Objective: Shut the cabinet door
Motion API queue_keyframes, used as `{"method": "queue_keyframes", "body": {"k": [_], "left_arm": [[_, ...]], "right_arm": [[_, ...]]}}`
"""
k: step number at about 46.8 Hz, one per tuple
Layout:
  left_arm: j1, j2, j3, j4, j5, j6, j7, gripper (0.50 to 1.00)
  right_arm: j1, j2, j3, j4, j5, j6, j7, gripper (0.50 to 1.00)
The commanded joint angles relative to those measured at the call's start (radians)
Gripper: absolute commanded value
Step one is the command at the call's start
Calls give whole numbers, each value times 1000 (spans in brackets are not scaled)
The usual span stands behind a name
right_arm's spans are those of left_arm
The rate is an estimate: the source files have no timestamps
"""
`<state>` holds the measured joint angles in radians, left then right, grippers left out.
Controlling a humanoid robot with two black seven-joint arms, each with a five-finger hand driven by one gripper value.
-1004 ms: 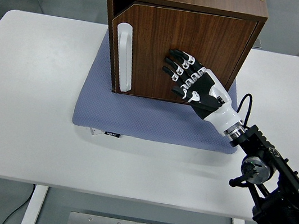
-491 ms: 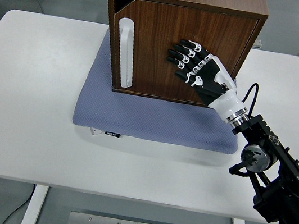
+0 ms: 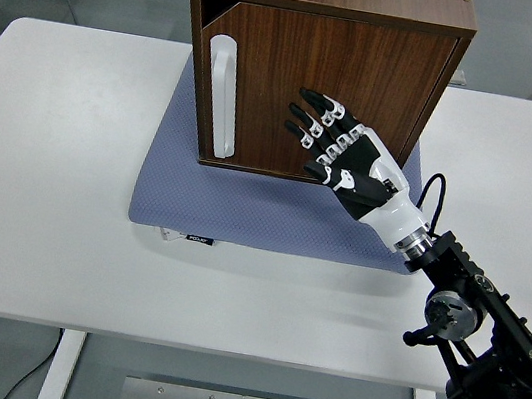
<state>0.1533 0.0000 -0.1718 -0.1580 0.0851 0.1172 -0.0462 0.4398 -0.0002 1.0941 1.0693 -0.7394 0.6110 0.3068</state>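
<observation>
One wooden cabinet [image 3: 329,27] sits on one blue-grey mat [image 3: 265,205] toward the far middle of the white table [image 3: 41,215]. Its single door [image 3: 313,96], with one long white handle [image 3: 223,97] near the left edge, is almost shut, with a thin dark gap showing at the top left corner. One arm is in view: the right hand [image 3: 340,150] is in front of the door's lower middle, fingers [image 3: 312,113] spread flat and loose, gripping nothing. Compared with half a second ago, the hand sits lower and nearer; the door looks much the same.
</observation>
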Motion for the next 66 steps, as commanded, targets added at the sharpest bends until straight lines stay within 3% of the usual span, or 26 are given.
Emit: {"method": "queue_keyframes", "body": {"k": [1,29,66], "left_arm": [[0,0,0,0,-1,-1,0,1000],[-1,0,0,0,1,-1,0,1000],[0,0,0,0,-1,-1,0,1000]], "right_arm": [[-26,0,3,15,0,0,0,1000],[-164,-175,115,110,6,0,2,1000],[-259,-248,291,112,63,0,2,1000]]}}
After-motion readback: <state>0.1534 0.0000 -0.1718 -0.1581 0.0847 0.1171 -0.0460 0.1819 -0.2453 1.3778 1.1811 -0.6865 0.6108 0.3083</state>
